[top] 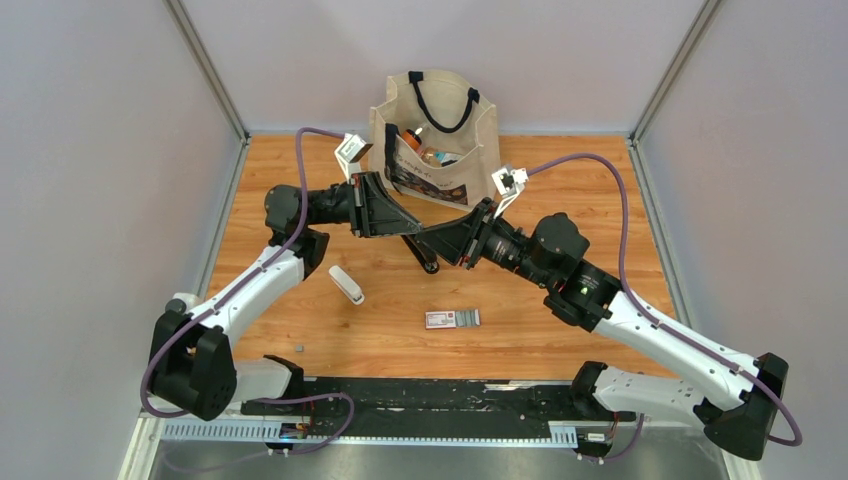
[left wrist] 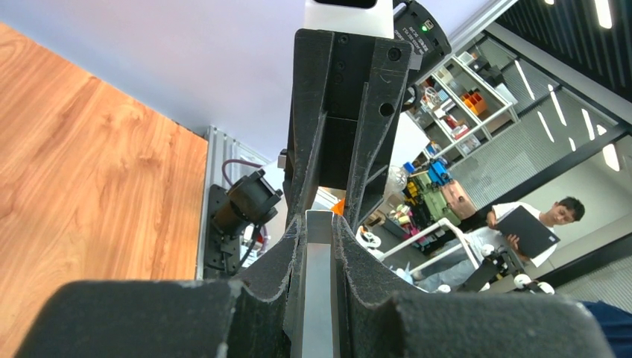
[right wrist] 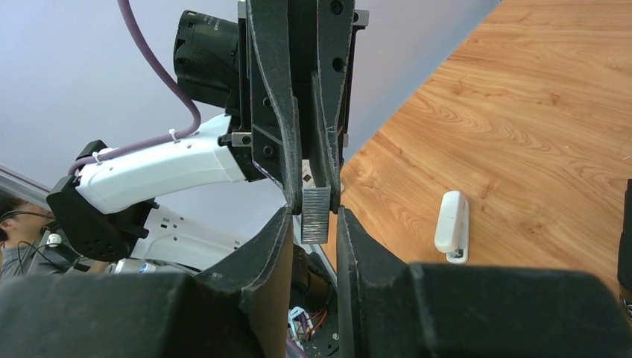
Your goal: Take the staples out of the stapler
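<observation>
The black stapler (top: pixel 422 254) lies on the wooden table just under the two grippers, which meet tip to tip above it. My left gripper (top: pixel 412 228) is shut on a short grey strip of staples. In the left wrist view the strip (left wrist: pixel 319 283) shows as a metal channel clamped between the fingers. In the right wrist view the ridged strip (right wrist: pixel 316 215) hangs from the left gripper's tips. My right gripper (right wrist: pixel 314 224) stands either side of its free end with a narrow gap on each side. The right gripper also shows in the top view (top: pixel 430 238).
A white oblong bar (top: pixel 347 284) lies left of the stapler and also shows in the right wrist view (right wrist: pixel 452 226). A small red-and-white box (top: pixel 452 319) lies nearer the front. A tiny grey bit (top: pixel 299 347) lies front left. A canvas tote bag (top: pixel 435 140) stands at the back.
</observation>
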Controlling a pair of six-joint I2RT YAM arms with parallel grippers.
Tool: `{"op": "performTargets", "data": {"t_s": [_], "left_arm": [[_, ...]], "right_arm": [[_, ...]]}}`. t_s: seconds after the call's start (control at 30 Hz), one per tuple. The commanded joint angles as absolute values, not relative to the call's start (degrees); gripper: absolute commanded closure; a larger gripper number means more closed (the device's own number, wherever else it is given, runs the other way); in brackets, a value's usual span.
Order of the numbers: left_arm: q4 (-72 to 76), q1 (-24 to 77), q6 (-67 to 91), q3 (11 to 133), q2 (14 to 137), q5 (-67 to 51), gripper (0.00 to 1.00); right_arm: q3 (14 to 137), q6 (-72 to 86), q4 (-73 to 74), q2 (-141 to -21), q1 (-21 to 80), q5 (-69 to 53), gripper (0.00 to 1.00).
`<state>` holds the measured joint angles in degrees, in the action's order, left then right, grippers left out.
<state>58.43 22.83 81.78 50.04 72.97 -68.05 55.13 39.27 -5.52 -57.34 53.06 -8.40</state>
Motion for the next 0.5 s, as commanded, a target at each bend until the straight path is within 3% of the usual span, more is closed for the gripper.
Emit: {"op": "performTargets", "data": {"t_s": [0.0,0.37,0.47], "left_arm": [[57.84,22.94,78.84,50.1,71.37,-68.56,0.97],[54.67,22.94,76.12,50.01,70.58,-68.64,0.97],[54.14,22.94,76.03,50.18,70.4,-68.91,0.97]], "right_arm": [[54.76,40.17,-8.53,-56.78,53.0,-8.96,0.88],[53.0,40.69,-8.61,-55.28,53.0,-8.88,0.83],[52.56,40.96,-8.88,-54.93,53.0,-9.58,0.7]]}}
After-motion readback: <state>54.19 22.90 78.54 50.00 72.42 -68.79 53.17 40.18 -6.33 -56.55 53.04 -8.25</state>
